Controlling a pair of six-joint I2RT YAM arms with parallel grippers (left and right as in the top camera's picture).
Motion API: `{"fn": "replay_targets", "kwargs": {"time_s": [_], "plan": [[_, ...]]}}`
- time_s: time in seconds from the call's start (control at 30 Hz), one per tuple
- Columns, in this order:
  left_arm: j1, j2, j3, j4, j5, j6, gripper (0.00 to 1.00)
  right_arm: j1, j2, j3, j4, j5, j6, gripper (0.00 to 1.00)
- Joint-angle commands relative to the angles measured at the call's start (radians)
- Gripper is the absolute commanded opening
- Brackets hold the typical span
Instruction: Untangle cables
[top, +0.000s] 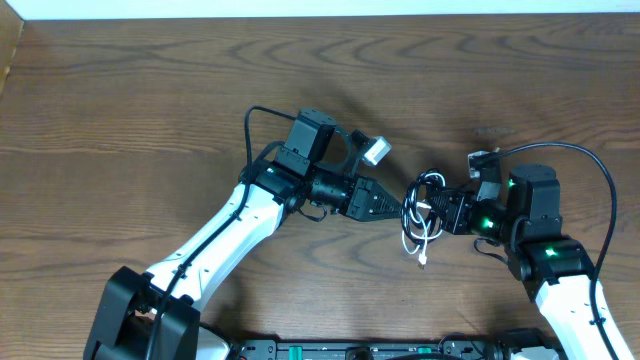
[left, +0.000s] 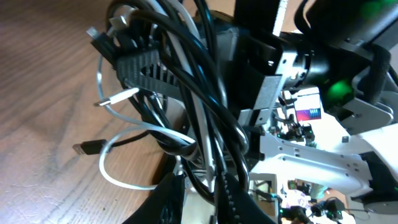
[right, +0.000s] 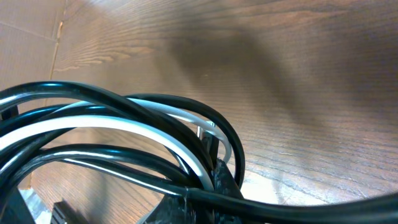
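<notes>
1. At the bundle's left edge, the left tool sits with its tips in among the cables. Its fingers stand slightly apart with cords running between them, and I cannot tell whether they pinch a strand or merely straddle it.
2. Parting the loops looks like the step in hand. It goes best if this tool commits to one cord only, preferably the white cord, whose loop and plug hang free. It should draw that cord slowly leftward, low over the counter, easing off if the black cord drags along.
3. Between the two tools the cables sit as a small knot of loops, a white tail hanging above the counter.
4. On the right, the right tool is clenched on the bundle's far side, cords crossing right at its fingers. It should act as a steady anchor, so tension comes from one side only.
</notes>
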Motion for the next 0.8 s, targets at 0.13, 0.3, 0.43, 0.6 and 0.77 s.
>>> {"fn": "replay_targets", "kwargs": {"time_s": [0.13,0.3,0.43,0.6,0.77], "plan": [[-0.018,-0.012,0.010,0.005,0.106,-0.001,0.22,-0.002,-0.003,0.021,0.002,-0.008,0.012,0.01],[-0.035,-0.012,0.010,0.065,0.090,-0.001,0.23,-0.002,-0.003,0.021,0.002,-0.020,0.012,0.01],[-0.055,-0.012,0.010,0.117,0.074,-0.001,0.26,-0.002,-0.003,0.021,0.002,-0.027,0.012,0.01],[-0.063,-0.012,0.010,0.117,0.050,-0.001,0.28,-0.002,-0.003,0.021,0.002,-0.027,0.011,0.01],[-0.063,-0.012,0.010,0.120,0.050,-0.001,0.36,-0.002,-0.003,0.021,0.002,-0.027,0.011,0.01]]}}
